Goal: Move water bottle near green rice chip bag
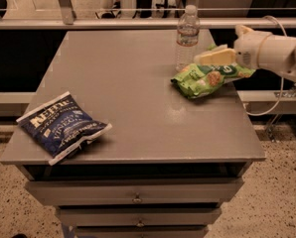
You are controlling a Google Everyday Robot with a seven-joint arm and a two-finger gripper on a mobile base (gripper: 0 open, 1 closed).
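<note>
The water bottle (187,36), clear with a white cap, stands upright on the grey table (128,83) near its far right edge. The green rice chip bag (207,77) lies crinkled just right of and in front of the bottle, almost touching its base. My gripper (203,58) reaches in from the right on a white arm (274,51). It hovers over the back of the green bag, a short way right of the bottle and apart from it. Nothing is in it.
A dark blue chip bag (62,127) with white lettering lies at the table's front left corner. A metal rail (88,23) runs behind the table. Drawers (137,195) sit under the top. A white cable (269,103) hangs at the right.
</note>
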